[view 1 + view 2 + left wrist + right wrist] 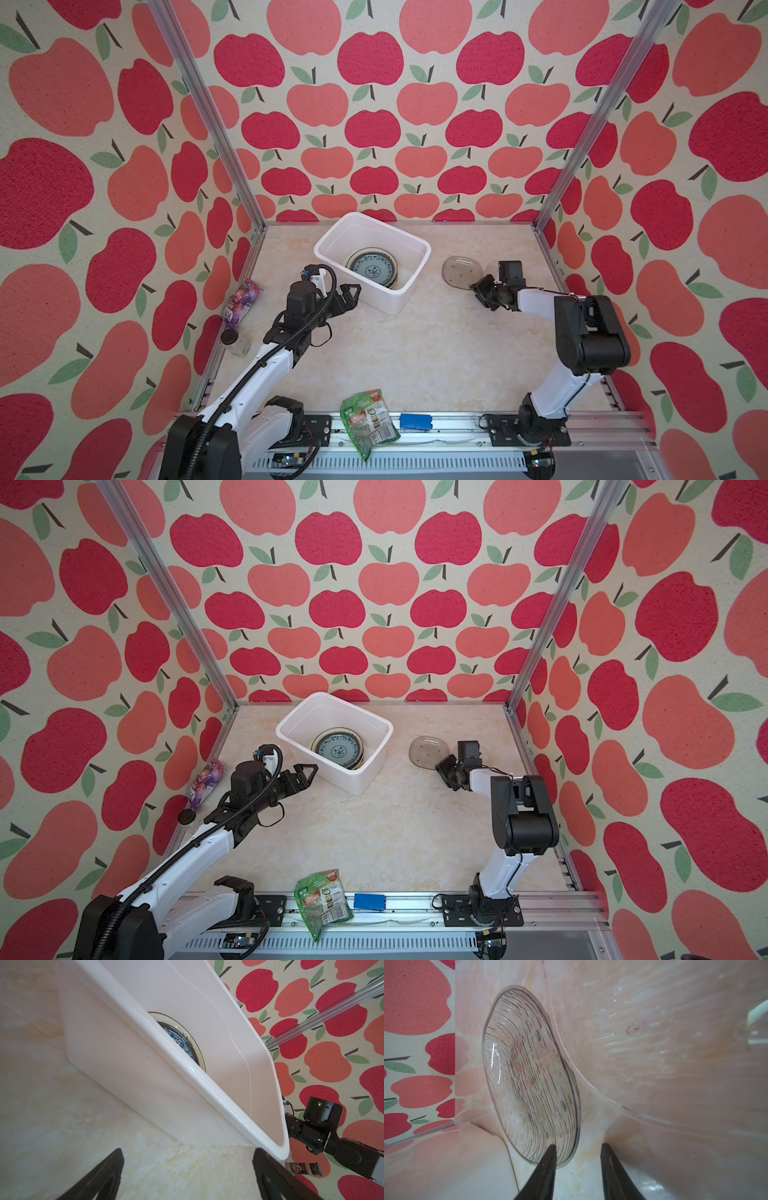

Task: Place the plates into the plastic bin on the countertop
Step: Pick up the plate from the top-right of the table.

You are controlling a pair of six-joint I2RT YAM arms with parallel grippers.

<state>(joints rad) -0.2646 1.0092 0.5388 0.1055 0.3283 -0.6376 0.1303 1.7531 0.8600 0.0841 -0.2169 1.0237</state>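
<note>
Glass plate [462, 272]: flat on countertop [415, 345], at 3 o'clock of plastic bin [386, 299], clear gap between. By look, only plate left outside. Other plates [372, 270] stacked inside bin.

Right gripper [482, 293]: at plate's 5 o'clock rim, jaws part-open, nothing pinched. Wrist view: rim just beside one fingertip [549, 1161].

Judgement: straddle rim, one finger under lip, close gently. Glass thin, likely slick.

Left gripper [351, 296]: spread wide, empty, at bin's 8 o'clock corner.
</note>
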